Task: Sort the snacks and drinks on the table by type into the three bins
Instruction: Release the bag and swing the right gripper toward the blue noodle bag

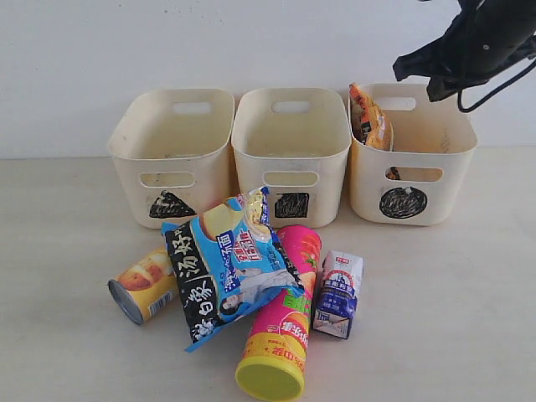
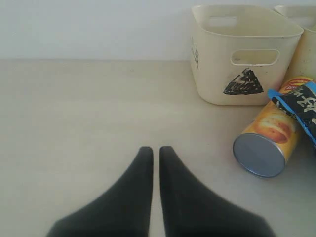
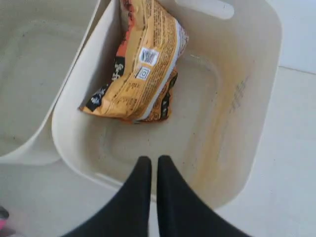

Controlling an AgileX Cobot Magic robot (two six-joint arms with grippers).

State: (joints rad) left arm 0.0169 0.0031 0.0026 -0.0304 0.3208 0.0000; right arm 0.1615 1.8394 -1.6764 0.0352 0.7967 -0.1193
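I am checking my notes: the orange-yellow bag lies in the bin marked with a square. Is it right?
Not quite. The orange-yellow bag lies in the bin marked with a circle, not the square bin next to it; the exterior view shows this.

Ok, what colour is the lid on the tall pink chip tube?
The chip tube's lid is yellow-green, clearest in the exterior view.

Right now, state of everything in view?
Orange bag: in circle bin, leaning.
Triangle bin: looks empty.
Square bin: looks empty.
Pink tube: lying, lidded.
Yellow tube: lying.
Blue bag: over both tubes.
Carton: lying down.
Left end effector: shut, empty.
Right end effector: shut, empty.
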